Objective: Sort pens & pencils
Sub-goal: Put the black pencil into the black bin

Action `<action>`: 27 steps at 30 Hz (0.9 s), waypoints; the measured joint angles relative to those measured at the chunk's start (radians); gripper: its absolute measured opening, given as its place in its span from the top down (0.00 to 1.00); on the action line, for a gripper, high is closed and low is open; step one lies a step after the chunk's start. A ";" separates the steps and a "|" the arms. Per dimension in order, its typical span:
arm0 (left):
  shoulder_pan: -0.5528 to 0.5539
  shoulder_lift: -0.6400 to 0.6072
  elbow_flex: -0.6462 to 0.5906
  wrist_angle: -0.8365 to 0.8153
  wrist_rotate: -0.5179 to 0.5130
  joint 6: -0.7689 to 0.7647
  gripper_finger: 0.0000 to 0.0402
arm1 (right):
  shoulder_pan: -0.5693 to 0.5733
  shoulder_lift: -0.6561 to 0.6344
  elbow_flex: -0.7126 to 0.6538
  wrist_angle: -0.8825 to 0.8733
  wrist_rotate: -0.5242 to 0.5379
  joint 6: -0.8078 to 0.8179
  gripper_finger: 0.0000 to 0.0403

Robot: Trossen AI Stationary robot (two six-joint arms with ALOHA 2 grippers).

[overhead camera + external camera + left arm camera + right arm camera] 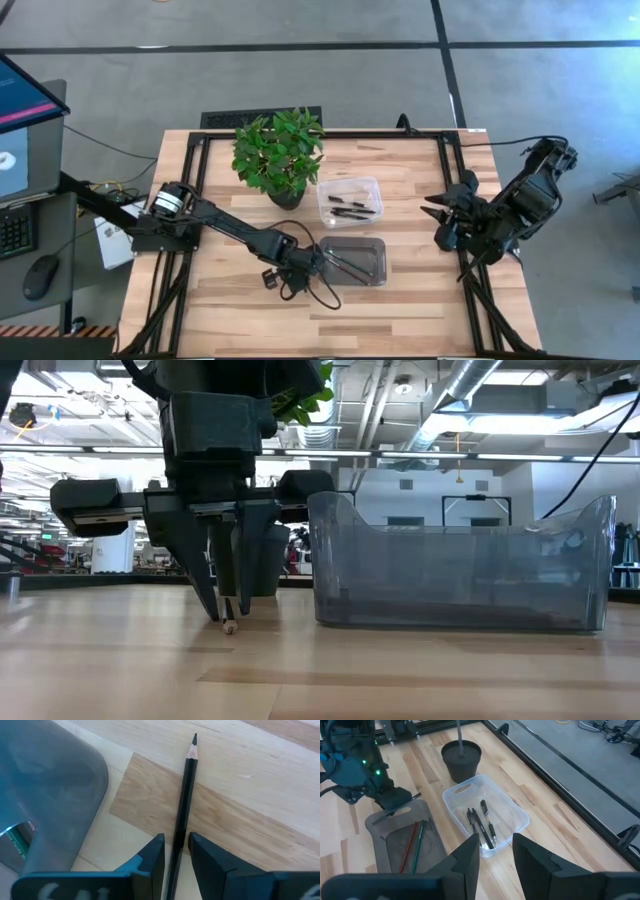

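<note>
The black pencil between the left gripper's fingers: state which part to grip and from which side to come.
Grip the black pencil on its plain shaft, well behind the sharpened tip, coming straight down from above. It seems to lie flat on the table beside the grey tray, so only its long sides are free. The left gripper already straddles it that way.

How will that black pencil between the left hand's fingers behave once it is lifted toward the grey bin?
The black pencil looks stiff and light, so it should lift without bending. The left hand has yet to close on it, and it may pivot. Set down on the table, it would probably roll.
</note>
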 joint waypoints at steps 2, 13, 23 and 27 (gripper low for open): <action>0.000 0.000 0.000 -0.008 0.000 -0.017 0.79 | 0.000 0.000 0.000 0.000 0.000 0.000 0.66; -0.004 0.008 0.002 -0.068 -0.007 -0.040 0.79 | 0.000 0.000 0.000 0.017 0.000 0.000 0.66; -0.004 0.009 0.000 -0.125 -0.027 -0.040 0.85 | 0.000 0.000 0.000 0.045 0.001 0.000 0.66; -0.004 0.009 -0.001 -0.124 -0.025 -0.033 0.94 | 0.000 0.000 0.000 0.050 0.001 0.000 0.66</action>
